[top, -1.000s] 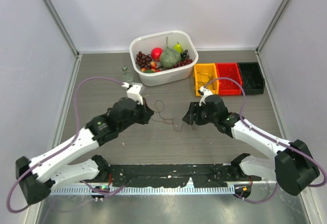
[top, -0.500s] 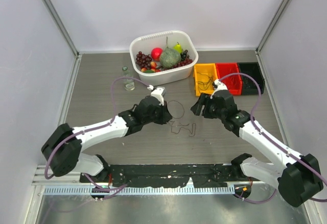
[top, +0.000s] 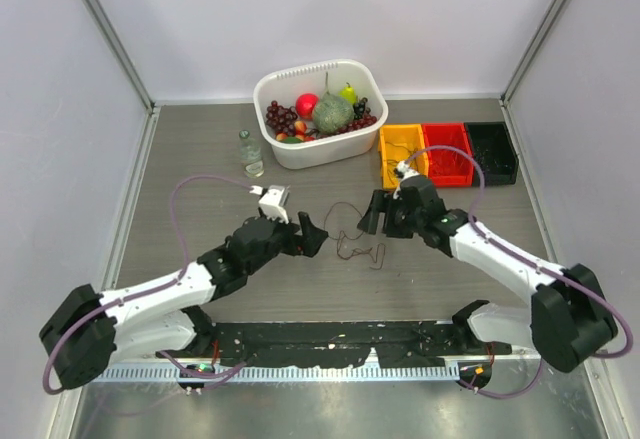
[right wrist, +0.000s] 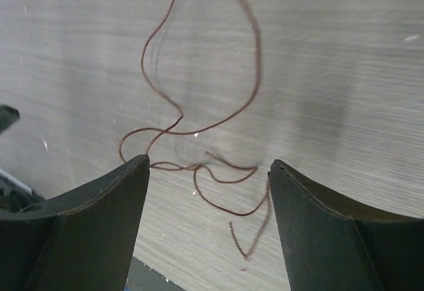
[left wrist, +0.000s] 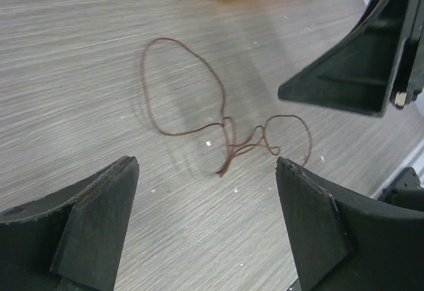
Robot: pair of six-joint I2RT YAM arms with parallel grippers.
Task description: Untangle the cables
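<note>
The cables are thin reddish-brown wire (top: pixel 356 237) lying loose on the grey table between my two grippers: one wide loop joined to a small knotted tangle. My left gripper (top: pixel 309 234) is open just left of it. In the left wrist view the tangle (left wrist: pixel 232 138) lies ahead of the open left gripper (left wrist: pixel 205 165), touching neither finger. My right gripper (top: pixel 370 217) is open on the wire's right side. In the right wrist view the tangled strands (right wrist: pixel 199 167) lie on the table between and below the open right gripper (right wrist: pixel 209 162), with nothing gripped.
A white basket (top: pixel 270 84) of fruit stands at the back, with a small clear bottle (top: pixel 250 152) to its left. Yellow (top: pixel 402 154), red (top: pixel 448 152) and black (top: pixel 493 151) bins sit at the back right. The right gripper's finger (left wrist: pixel 358 72) shows in the left wrist view.
My left gripper has gone from shut to open, let go of the wire and drawn back to the left. The right gripper has opened wider. The wire now lies slack on the table.
</note>
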